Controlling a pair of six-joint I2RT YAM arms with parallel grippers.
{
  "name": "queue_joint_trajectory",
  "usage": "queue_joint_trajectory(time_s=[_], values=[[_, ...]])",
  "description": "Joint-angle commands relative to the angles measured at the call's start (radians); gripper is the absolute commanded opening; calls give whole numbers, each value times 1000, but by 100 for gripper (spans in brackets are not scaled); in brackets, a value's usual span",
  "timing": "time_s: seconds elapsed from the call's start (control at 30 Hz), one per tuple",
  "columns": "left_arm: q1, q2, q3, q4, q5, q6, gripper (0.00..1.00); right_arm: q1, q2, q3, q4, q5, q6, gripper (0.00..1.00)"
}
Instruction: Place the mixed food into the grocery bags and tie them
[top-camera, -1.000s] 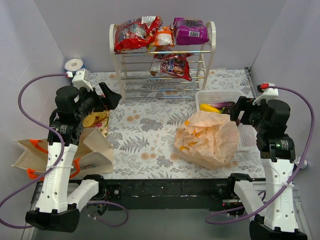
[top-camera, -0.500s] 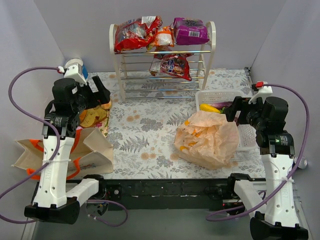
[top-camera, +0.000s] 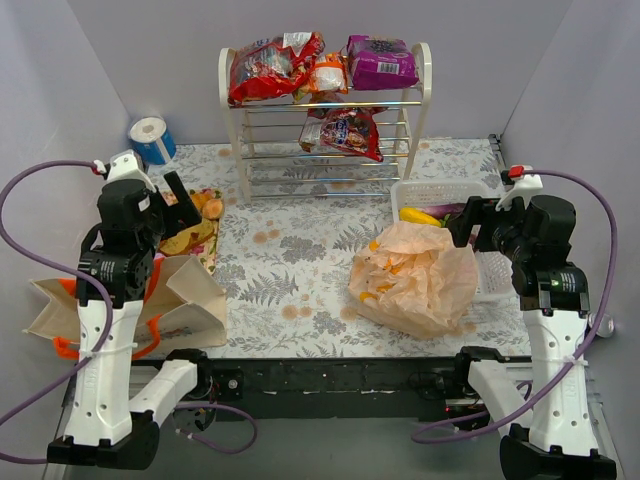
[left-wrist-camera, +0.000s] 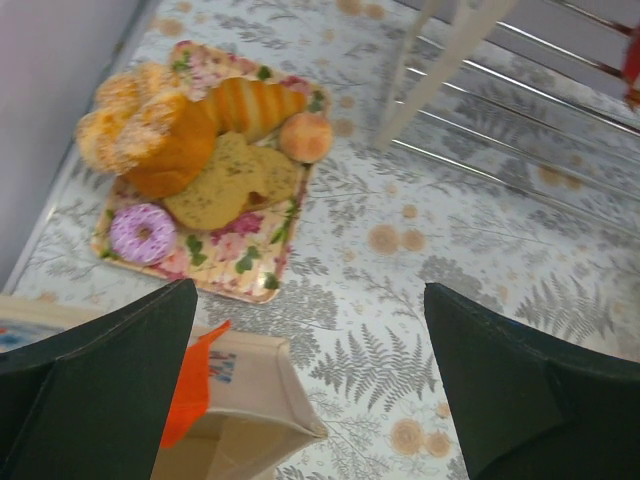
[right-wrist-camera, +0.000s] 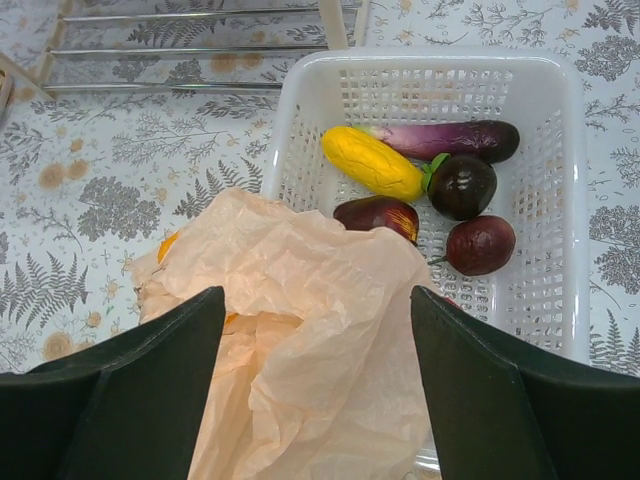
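Shiny red (top-camera: 268, 68), orange (top-camera: 328, 72) and purple (top-camera: 380, 60) snack packets lie on the white rack, with another packet (top-camera: 345, 130) on a lower shelf. The beige tote (top-camera: 130, 310) with orange handles lies at the near left and also shows in the left wrist view (left-wrist-camera: 230, 410). My left gripper (top-camera: 175, 195) (left-wrist-camera: 310, 290) is open and empty above the tote's far corner. The peach plastic bag (top-camera: 415, 275) (right-wrist-camera: 330, 340) lies crumpled against the basket, with orange things showing through. My right gripper (top-camera: 465, 222) (right-wrist-camera: 318, 292) is open and empty above it. A yellow fruit (right-wrist-camera: 372, 162) and dark purple fruits (right-wrist-camera: 460, 185) lie in the basket.
The white lattice basket (right-wrist-camera: 420, 62) also holds a long purple eggplant (right-wrist-camera: 445, 138). A flowered tray (left-wrist-camera: 262, 285) of pastries and a doughnut (left-wrist-camera: 142, 232) lies beyond the tote. The white rack (top-camera: 240, 120) stands at the back. A blue tape roll (top-camera: 150, 140) sits in the far left corner.
My left arm has drawn back to the left and towards the near edge. My right arm has barely moved. Both grippers stay open.
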Motion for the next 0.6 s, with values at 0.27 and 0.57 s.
queue_joint_trajectory(time_s=[0.27,0.57], values=[[-2,-84,-149,-133,-120,-76,98,0,-8,8,24,-99,14,82],[-6,-58,-197,-151,84,-124,98,0,21,-9,-13,-72,-11,85]])
